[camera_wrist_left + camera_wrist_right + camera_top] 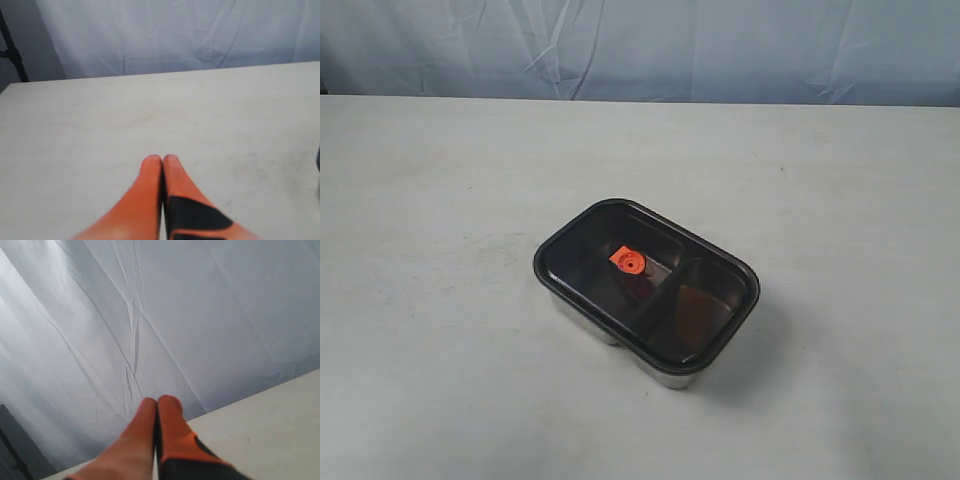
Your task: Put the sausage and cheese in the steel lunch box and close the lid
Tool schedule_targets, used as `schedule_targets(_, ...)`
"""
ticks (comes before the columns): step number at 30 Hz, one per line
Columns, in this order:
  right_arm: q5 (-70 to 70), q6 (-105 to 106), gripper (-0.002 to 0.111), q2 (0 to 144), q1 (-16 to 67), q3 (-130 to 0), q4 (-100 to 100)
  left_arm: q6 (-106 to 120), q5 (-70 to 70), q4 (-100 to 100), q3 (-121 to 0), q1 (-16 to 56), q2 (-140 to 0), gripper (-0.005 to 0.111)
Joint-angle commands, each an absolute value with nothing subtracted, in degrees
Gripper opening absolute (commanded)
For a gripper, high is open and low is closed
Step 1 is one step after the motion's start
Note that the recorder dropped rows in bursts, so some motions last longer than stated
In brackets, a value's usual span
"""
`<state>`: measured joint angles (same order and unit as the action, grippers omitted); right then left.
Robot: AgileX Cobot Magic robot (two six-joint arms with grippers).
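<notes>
The steel lunch box (672,377) stands near the middle of the table in the exterior view. The dark translucent lid (582,245) lies flat on top of it, with its orange valve (628,261) at the centre. Through the lid an orange-brown shape, the cheese (699,312), shows dimly in the right compartment. A dark reddish shape, the sausage (638,288), shows just beneath the valve. Neither arm appears in the exterior view. My left gripper (161,159) is shut and empty above bare table. My right gripper (157,401) is shut and empty, pointing towards the backdrop.
A pale wrinkled cloth backdrop (720,50) hangs behind the table's far edge. In the left wrist view, a dark stand (12,52) rises beside the table (100,125) and a dark sliver (318,160) cuts in at the frame's edge.
</notes>
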<state>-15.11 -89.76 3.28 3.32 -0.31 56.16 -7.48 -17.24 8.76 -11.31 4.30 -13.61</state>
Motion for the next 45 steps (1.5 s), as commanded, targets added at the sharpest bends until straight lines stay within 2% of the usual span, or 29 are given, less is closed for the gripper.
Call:
schedule_targets(1, -16.65, -89.92, 0.000, 2.98, 2.70, 0.00, 62.47, -5.04, -4.23, 9.08, -4.54, 1.26, -13.40, 0.000)
schedule_targets(4, -18.55, -89.17, 0.000, 2.76, 2.81, 0.00, 59.76, -2.49, -1.43, 8.44, -0.94, 1.26, -12.38, 0.000)
schedule_targets(9, -15.40, -49.21, 0.000, 2.26, 2.81, 0.00, 20.55, -1.68, -5.69, 8.44, 0.00, 1.26, -8.75, 0.000)
schedule_targets(13, -4.20, -33.14, 0.000, 1.01, 2.81, 0.00, 4.23, 1.80, -10.87, 7.85, 0.00, 1.26, -6.99, 0.000)
schedule_targets(16, 4.72, -27.82, 0.000, 0.00, 2.81, 0.00, 3.00, 3.30, -13.71, 7.74, 0.00, 1.26, -4.78, 0.000)
schedule_targets(20, 10.03, -19.92, 0.000, 0.00, 2.81, 0.00, 3.11, 3.19, -14.08, 7.74, 0.00, 1.26, -3.27, 0.000)
schedule_targets(45, 10.30, -20.02, 0.000, 0.00, 2.81, 0.00, 1.37, 3.19, -14.92, 8.63, 0.00, 1.26, -3.02, 0.000)
